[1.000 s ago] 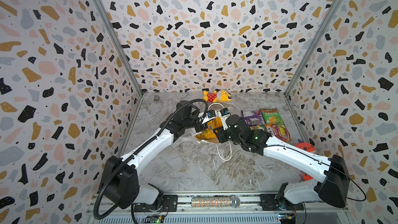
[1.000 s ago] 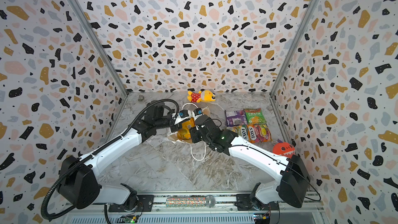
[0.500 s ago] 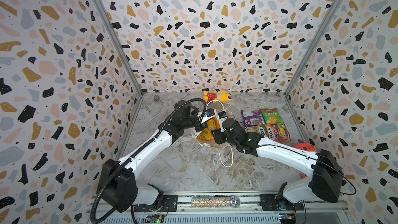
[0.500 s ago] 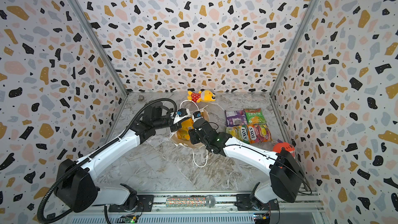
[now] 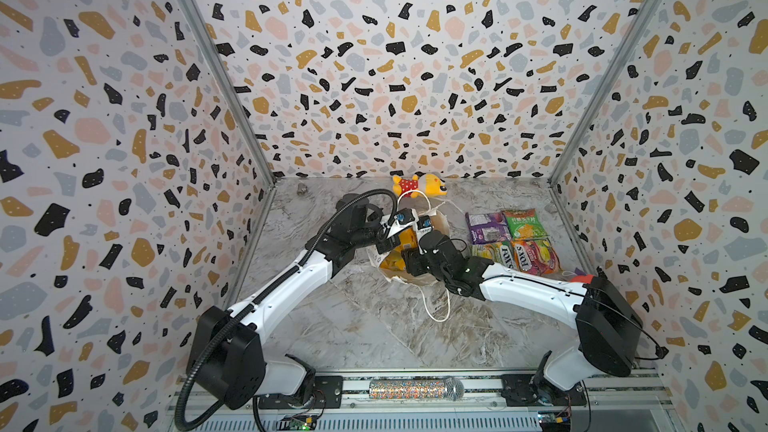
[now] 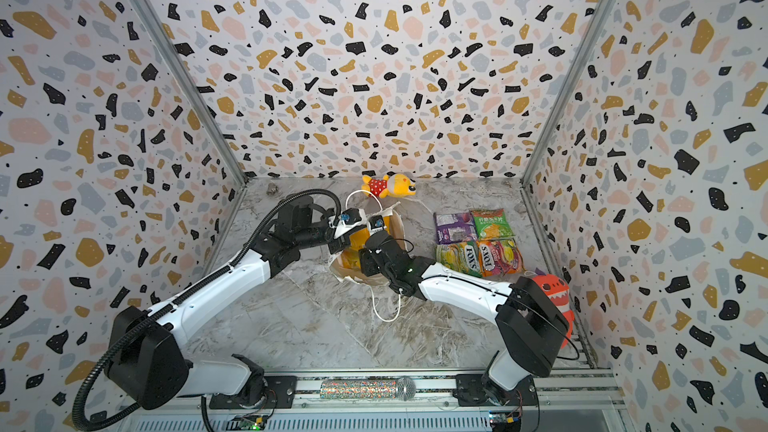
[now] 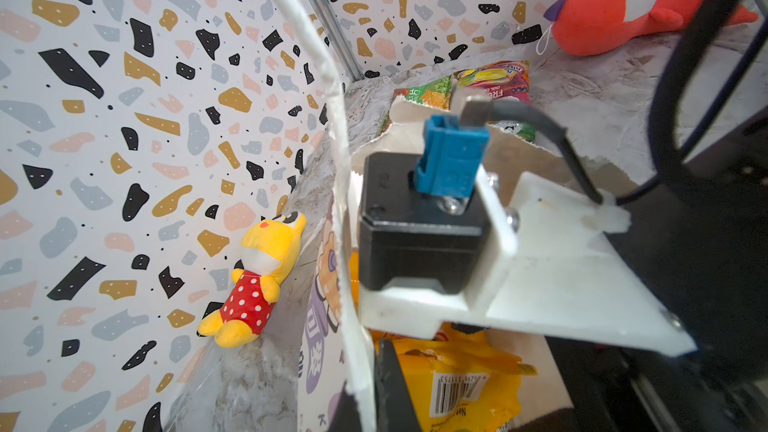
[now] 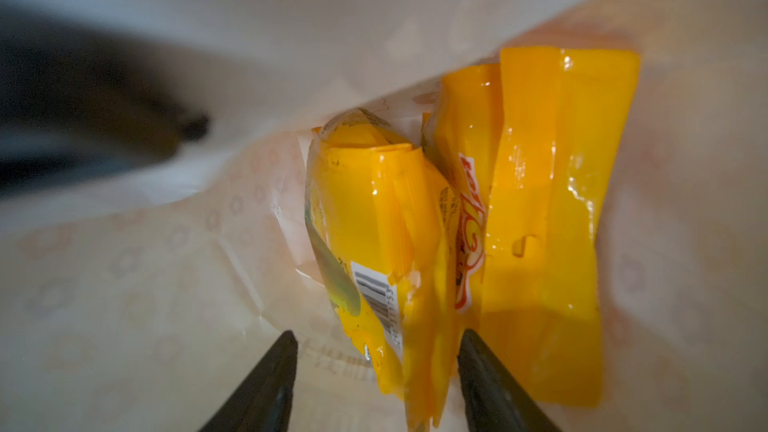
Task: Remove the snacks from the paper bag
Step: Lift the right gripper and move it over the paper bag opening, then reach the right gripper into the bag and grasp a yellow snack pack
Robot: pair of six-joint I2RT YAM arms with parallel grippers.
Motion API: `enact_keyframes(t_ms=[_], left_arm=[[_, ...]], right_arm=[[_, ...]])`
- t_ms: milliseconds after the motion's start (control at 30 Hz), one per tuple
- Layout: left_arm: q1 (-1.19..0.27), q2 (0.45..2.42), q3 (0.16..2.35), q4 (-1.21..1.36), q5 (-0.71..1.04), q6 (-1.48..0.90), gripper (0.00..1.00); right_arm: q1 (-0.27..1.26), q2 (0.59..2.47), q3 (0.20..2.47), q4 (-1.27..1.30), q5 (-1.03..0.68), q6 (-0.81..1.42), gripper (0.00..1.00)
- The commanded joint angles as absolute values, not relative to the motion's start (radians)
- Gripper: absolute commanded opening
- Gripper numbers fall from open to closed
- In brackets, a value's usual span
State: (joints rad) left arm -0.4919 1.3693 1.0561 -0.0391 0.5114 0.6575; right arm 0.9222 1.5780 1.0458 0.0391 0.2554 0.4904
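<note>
Risk, double pick: two orange-yellow packets lie pressed together inside the paper bag. A close that lands off centre could take both, or grip neither cleanly.
Risk, paper caught: the bag's bottom lies just under the jaws. Closing too low would pinch paper along with the film and drag the bag.
Risk, slip: the film is glossy and creased, so a shallow bite on a near edge may slide off on the way out.
Risk, mouth collapse: the held rim looks ragged. If it tears, the wall folds onto the right arm.
Right end effector: released, jaws partly apart, inside the bag. The near end of the barcode packet sits between the tips; contact is unclear. The second packet lies just beside it.
Left end effector: clenched on the bag's rim, holding the mouth open.
Bag: upright, mid-bench.
Already out: purple packet, green packet and two FOX'S packets at far right.
</note>
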Motion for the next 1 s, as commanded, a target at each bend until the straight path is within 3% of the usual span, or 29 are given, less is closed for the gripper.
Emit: enact_keyframes(t_ms=[0,300,667,967], left_arm=[[-0.506,1.362,1.057,0.032,0.589,0.652,0.00],[-0.508,1.354,1.055,0.037,0.588,0.655,0.00],[-0.508,1.349,1.045,0.042,0.552,0.661,0.00],[-0.508,1.340,1.040,0.037,0.514,0.666,0.00]], right_arm=[[0.918,1.600,1.055,0.099,0.284,0.482,0.64],[0.916,1.721,1.124,0.118,0.298,0.468,0.60],[0.910,1.729,1.160,0.106,0.251,0.452,0.14],[0.928,1.630,1.127,0.097,0.212,0.422,0.00]])
